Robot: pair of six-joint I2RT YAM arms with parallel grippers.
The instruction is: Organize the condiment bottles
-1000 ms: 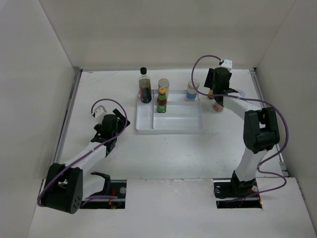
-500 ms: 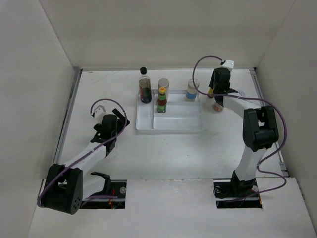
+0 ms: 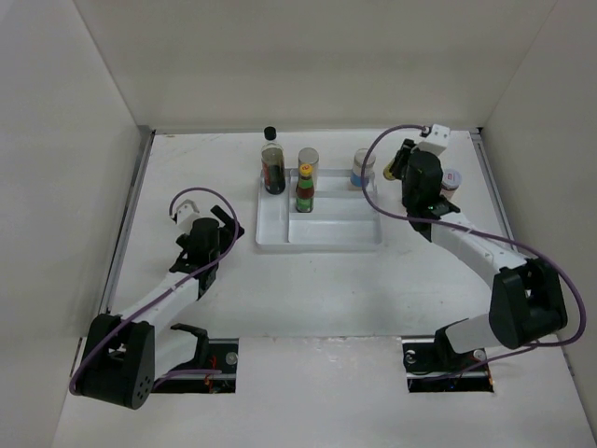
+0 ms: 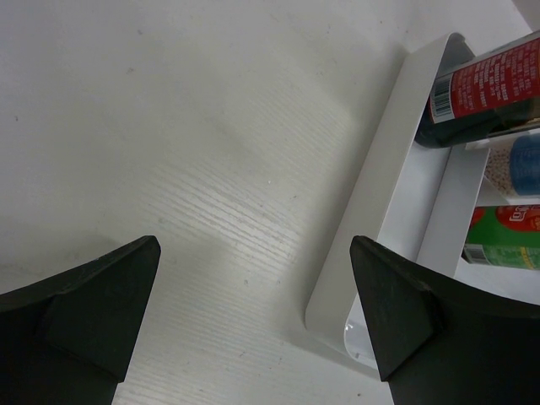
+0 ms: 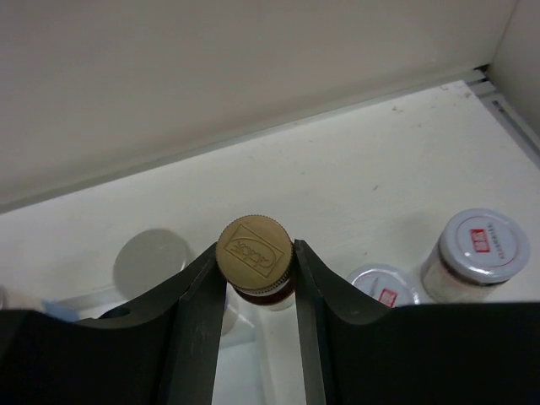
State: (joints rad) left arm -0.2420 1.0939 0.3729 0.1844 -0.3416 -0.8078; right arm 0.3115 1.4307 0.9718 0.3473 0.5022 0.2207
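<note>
Now the right hand pinches the small gold-capped bottle by its ridged cap, just right of the tray; likely light, rigid, slippery glass. Meanwhile the left hand hangs spread.

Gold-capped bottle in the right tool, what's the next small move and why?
Probably carry it left over the white tray and lower it in. The right tool is shut on the gold-capped bottle by its cap, just right of the tray, and the tray's near compartment shows bare floor.

White divided tray on table
</note>
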